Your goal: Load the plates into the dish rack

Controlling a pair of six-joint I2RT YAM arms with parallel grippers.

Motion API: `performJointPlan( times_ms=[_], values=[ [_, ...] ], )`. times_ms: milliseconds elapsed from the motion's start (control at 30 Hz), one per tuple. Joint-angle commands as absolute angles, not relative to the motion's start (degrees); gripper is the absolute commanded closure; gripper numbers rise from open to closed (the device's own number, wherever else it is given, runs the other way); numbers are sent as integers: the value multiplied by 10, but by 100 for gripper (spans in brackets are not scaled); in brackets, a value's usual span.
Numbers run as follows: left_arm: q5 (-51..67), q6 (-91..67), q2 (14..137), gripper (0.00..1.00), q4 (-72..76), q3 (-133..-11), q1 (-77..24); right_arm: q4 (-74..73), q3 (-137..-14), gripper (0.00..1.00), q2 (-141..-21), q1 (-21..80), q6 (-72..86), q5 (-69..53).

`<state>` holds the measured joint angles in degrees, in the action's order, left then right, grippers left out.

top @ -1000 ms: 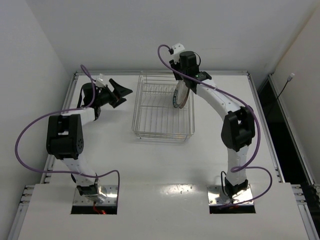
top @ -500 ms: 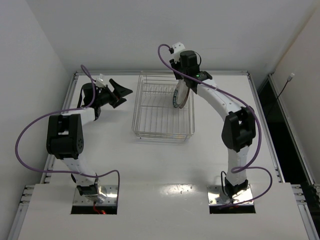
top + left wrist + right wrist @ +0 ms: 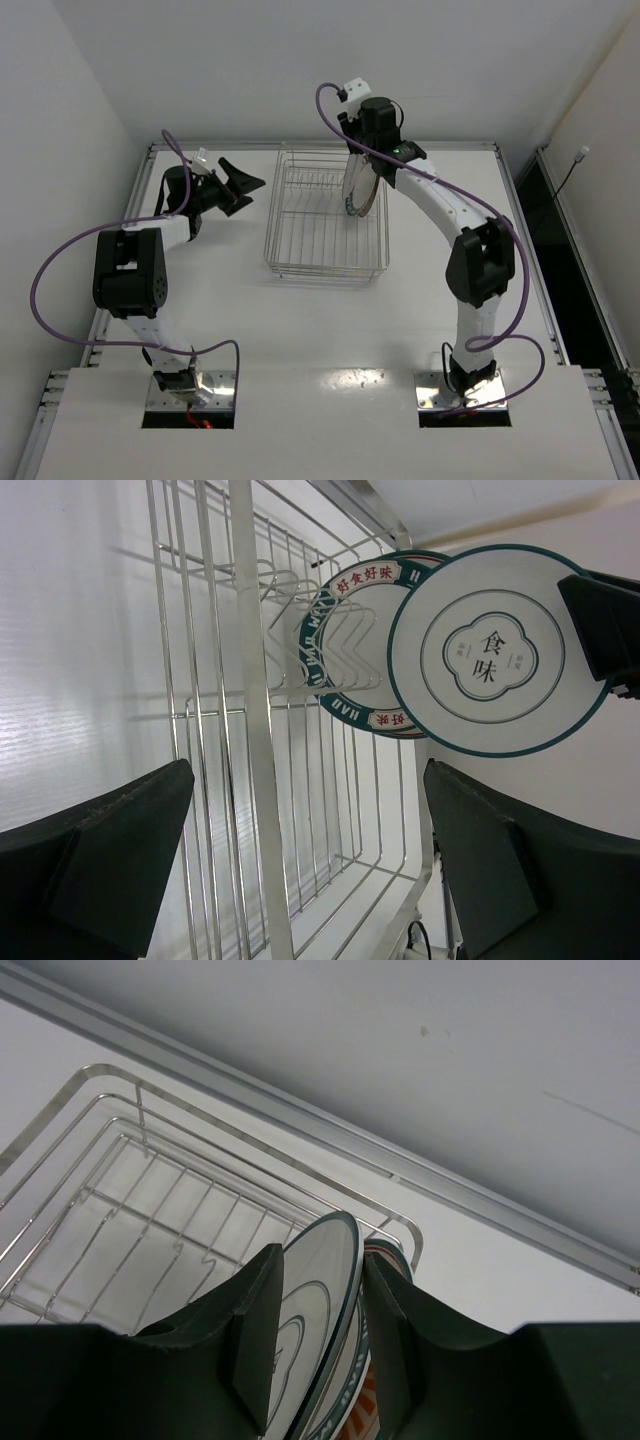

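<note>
R gripper clamped on ring plate, on edge at dish rack right side, beside blue-rim plate. L gripper fingers apart, left of rack.

Bright, even lighting; soft, faint shadows

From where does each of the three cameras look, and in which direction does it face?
Top external: above and behind the bases, looking down at the dish rack on the table; the left arm and right arm show whole.
Left wrist: beside the rack, looking through its wires at the ringed plate; the open left gripper frames the bottom corners.
Right wrist: above the rack, looking down past the right gripper, shut on the ringed plate.
Shared: both wrist views show that plate and the rack.
</note>
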<state>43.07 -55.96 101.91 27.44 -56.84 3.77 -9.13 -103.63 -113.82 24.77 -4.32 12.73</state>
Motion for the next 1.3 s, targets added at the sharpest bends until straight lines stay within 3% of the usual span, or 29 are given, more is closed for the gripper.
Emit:
performJointPlan(
  times_ms=[0, 1267],
  values=[
    [438, -554, 1018, 0, 292, -587, 40, -47, -1064, 100, -1095, 252, -44, 120],
    [438, -554, 1023, 0, 292, -592, 40, -52, -1031, 100, -1176, 236, -65, 120]
  ],
)
